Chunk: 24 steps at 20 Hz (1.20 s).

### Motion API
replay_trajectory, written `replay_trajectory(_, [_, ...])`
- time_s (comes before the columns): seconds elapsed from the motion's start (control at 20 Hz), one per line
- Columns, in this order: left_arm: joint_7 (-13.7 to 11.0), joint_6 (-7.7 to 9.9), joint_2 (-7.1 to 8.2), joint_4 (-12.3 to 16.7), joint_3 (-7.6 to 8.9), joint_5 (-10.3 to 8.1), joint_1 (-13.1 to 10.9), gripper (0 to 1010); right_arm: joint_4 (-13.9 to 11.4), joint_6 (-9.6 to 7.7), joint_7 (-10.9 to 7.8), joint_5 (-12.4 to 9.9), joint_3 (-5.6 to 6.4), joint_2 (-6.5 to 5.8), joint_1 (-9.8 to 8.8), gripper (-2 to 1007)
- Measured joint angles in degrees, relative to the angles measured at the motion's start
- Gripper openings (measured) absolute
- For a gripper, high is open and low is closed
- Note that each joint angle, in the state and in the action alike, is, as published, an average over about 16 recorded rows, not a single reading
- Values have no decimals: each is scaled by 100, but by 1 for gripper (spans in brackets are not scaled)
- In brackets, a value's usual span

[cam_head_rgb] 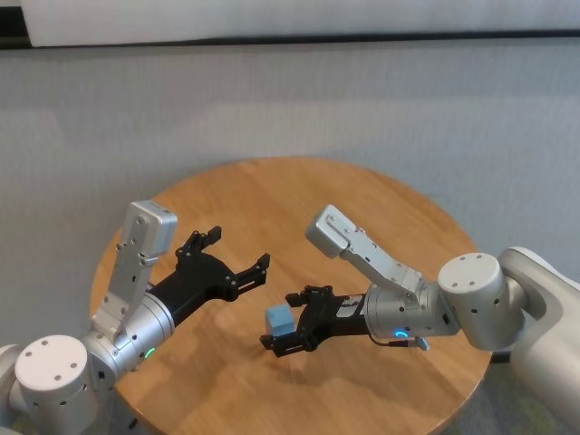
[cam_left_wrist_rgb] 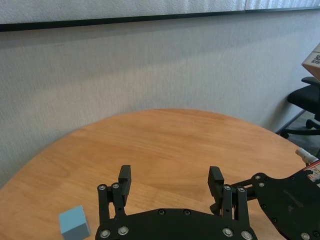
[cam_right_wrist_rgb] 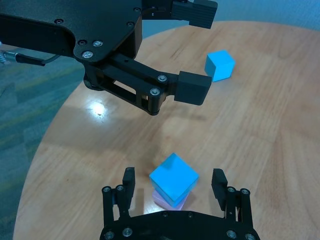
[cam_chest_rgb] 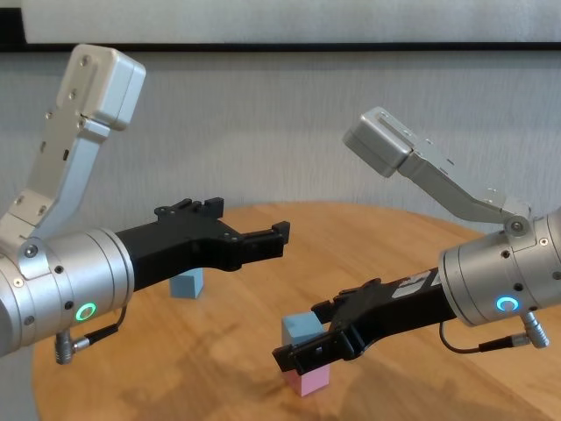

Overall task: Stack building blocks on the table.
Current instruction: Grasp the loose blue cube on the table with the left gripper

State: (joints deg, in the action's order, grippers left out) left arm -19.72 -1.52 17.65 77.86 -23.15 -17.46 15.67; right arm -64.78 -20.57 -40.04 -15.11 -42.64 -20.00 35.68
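A light blue block (cam_right_wrist_rgb: 173, 177) sits turned a little on top of a pale pink block (cam_right_wrist_rgb: 170, 201) near the front of the round wooden table (cam_head_rgb: 362, 199). My right gripper (cam_head_rgb: 281, 321) is open around this pair, its fingers (cam_right_wrist_rgb: 218, 182) standing clear on either side. A second light blue block (cam_chest_rgb: 187, 282) lies alone on the table to the left. My left gripper (cam_head_rgb: 231, 258) hovers open and empty above the table, left of the stack and above the lone block (cam_left_wrist_rgb: 75, 222).
The table's round edge drops off to carpet (cam_right_wrist_rgb: 30, 100) on the near left. A grey wall runs behind the table. A black office chair (cam_left_wrist_rgb: 307, 105) stands beyond the table's far side.
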Motion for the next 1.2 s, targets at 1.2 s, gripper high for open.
replay_trajectory(1.2, [0, 0, 0, 0, 0, 0, 0, 1001, -669, 211, 327, -297, 393, -378, -331, 1005])
